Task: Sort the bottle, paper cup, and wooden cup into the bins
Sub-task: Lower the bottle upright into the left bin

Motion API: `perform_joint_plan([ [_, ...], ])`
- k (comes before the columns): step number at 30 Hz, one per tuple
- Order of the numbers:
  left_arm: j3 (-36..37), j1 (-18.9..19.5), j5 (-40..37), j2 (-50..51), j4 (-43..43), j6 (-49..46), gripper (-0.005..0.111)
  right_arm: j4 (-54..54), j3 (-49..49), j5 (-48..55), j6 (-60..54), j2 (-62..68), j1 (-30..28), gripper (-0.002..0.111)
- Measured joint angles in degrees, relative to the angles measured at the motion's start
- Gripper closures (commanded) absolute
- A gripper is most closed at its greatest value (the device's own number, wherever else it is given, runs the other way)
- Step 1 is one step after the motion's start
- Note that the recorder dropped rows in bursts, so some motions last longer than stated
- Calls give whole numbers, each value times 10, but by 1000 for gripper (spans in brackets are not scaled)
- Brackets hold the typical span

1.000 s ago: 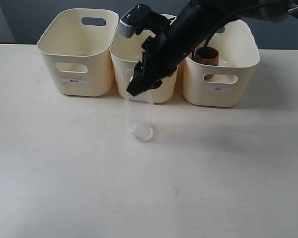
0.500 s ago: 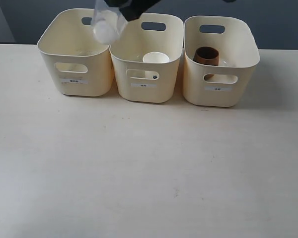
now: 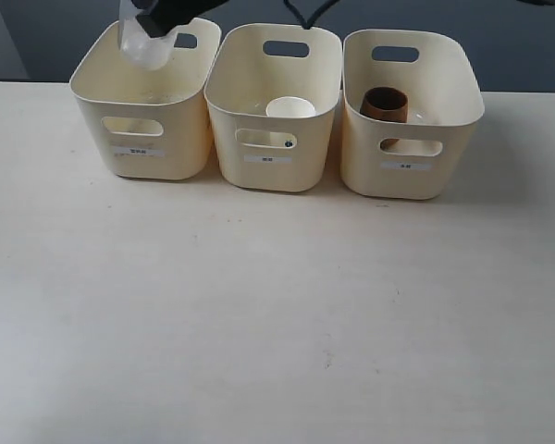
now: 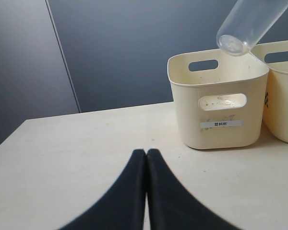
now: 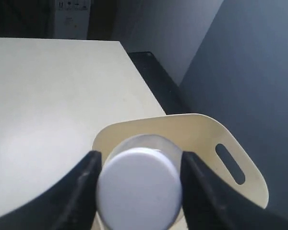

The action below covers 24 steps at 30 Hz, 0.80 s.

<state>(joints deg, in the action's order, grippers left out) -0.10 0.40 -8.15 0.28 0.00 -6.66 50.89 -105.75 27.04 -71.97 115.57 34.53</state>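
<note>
Above the left bin [image 3: 102, 88] we hold the bottle [image 3: 146, 42] clamped by its cap in our right gripper [image 5: 138, 187], the last sorting step, and judge that lowering and releasing comes next.

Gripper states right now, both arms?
Left gripper: closed, holding nothing.
Right gripper: closed on the bottle, above the left bin.
</note>
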Motion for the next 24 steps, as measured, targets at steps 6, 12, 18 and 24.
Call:
perform_joint_plan([
  [6, 0, 0, 0, 0, 0, 0, 107, -37, -84, -20, 71, 79, 0, 109],
  [12, 0, 0, 0, 0, 0, 0, 107, -45, -130, -43, 94, 142, 0, 109],
  [18, 0, 0, 0, 0, 0, 0, 107, -53, -163, -52, 115, 196, 0, 109],
  [24, 0, 0, 0, 0, 0, 0, 107, -59, -187, -53, 127, 234, 0, 109],
])
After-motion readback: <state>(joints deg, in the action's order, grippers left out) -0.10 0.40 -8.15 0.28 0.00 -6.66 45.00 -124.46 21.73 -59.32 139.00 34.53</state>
